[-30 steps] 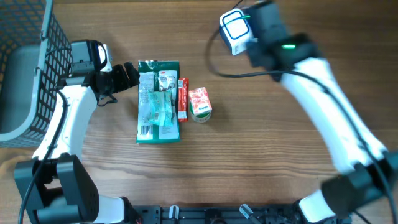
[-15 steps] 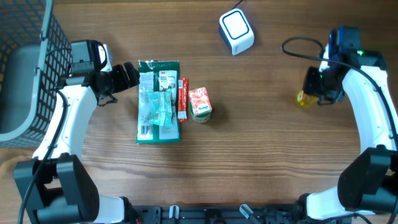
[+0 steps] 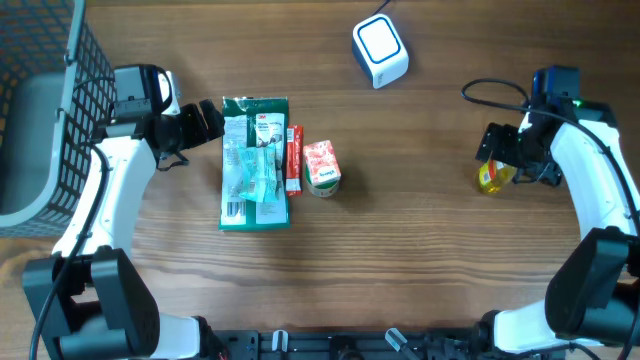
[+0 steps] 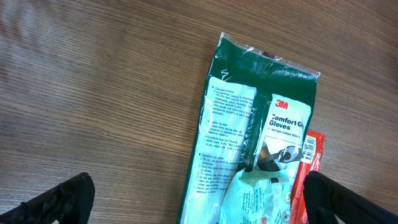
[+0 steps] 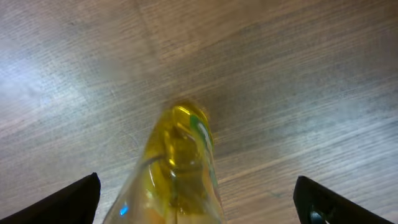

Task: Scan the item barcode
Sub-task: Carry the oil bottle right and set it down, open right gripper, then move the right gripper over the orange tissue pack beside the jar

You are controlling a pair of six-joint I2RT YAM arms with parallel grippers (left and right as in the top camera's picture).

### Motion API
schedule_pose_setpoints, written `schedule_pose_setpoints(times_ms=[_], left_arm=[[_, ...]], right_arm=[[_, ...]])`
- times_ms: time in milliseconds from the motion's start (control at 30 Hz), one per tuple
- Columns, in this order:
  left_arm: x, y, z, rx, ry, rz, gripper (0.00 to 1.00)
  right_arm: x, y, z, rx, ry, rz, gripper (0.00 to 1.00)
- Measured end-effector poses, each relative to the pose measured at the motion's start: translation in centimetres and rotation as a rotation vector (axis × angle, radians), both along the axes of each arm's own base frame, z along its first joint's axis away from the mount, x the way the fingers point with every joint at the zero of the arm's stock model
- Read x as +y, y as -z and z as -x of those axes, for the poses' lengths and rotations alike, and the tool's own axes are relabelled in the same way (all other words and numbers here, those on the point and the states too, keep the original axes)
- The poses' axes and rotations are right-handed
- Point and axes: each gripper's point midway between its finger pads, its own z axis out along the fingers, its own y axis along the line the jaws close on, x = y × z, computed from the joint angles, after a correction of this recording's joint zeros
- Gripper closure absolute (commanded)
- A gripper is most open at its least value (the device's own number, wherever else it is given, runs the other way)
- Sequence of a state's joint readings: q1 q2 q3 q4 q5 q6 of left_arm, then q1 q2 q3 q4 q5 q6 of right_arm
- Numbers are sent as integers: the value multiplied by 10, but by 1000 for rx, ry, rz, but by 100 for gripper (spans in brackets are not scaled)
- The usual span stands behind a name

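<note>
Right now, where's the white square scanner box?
Overhead view: the white square scanner box sits near the table's far edge, just right of centre, beyond the small red-and-white carton.

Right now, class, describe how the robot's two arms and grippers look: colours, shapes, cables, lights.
Both the left arm and right arm have white, rounded links with black joints. The left gripper and right gripper are black, with blocky dark fingers. A thin black cable loops from the right wrist, where a small green light glows.

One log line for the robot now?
left gripper open beside gloves pack | right gripper open around yellow bottle | scanner untouched
</note>
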State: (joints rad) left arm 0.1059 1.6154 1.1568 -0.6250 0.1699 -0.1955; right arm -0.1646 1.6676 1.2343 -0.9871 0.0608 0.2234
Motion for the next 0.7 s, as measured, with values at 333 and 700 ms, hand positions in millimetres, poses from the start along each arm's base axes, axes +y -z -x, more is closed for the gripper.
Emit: schedule_pose_setpoints(times_ms=[333, 700], left_arm=[[0, 0, 0, 0, 0, 0, 0], [0, 0, 0, 0, 0, 0, 0]], right_arm=[[21, -123, -22, -178, -45, -73, 0], [205, -146, -27, -267, -409, -463, 0]])
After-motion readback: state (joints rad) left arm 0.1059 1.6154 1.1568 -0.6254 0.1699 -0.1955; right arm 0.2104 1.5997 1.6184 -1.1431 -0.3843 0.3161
